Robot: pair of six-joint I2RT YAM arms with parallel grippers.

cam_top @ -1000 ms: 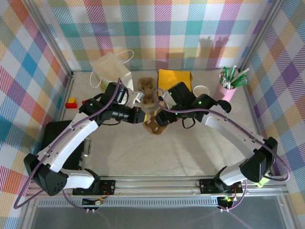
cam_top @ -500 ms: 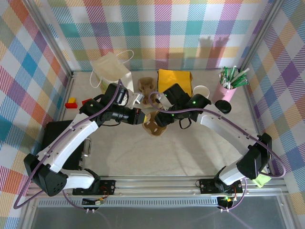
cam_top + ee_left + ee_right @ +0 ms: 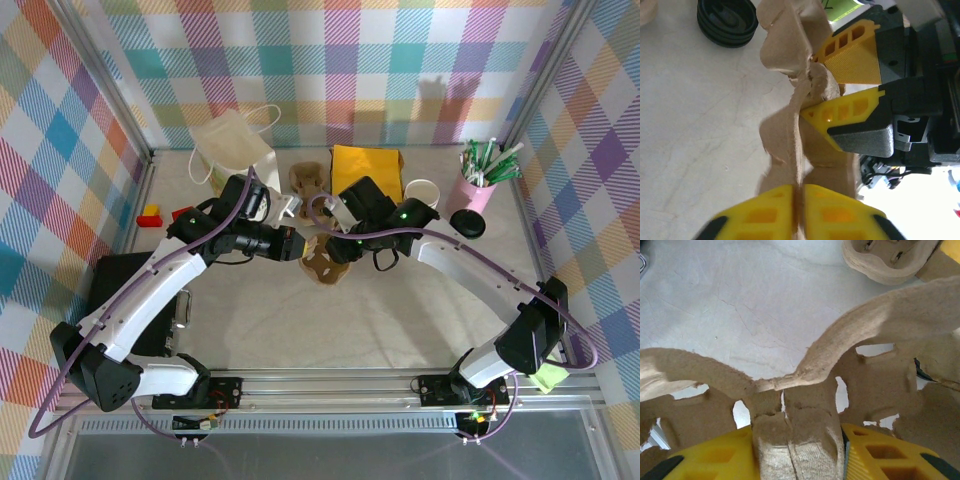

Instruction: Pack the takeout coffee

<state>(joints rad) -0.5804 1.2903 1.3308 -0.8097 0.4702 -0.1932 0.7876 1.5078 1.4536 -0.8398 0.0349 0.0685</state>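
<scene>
Gripping from opposite sides, both arms held a moulded-pulp cup carrier [image 3: 322, 264] between them, lifted on edge above the surface [image 3: 300, 330] rather than lying flat on it. The left pincer [image 3: 798, 192] was closed on a thin outer flap of the carrier, its yellow fingers pressed together with only the pulp wall between them. The right pincer [image 3: 794, 431] was clamped on the thick central post, one finger against each side of it. A seam ran down that post, so the two-sided hold looked meant to spread or straighten the carrier so that its cup wells could face up, though the pictures alone could not confirm this. The takeout coffee [image 3: 422, 190] stood upright on the surface beyond the carrier and to its right, well apart from it, touched by neither pincer, its mouth open. Its black lid [image 3: 467, 223] lay separately, farther right of the carrier than the cup. A pink cup of stirrers [image 3: 478, 190] stood just past the coffee on the side away from the carrier. A stack of spare carriers [image 3: 306, 180] sat just behind the carrier, and a paper bag [image 3: 232, 145] stood behind it and to its left, probably the final destination. Packing seemed to be at an early stage: no cup was seated yet.
</scene>
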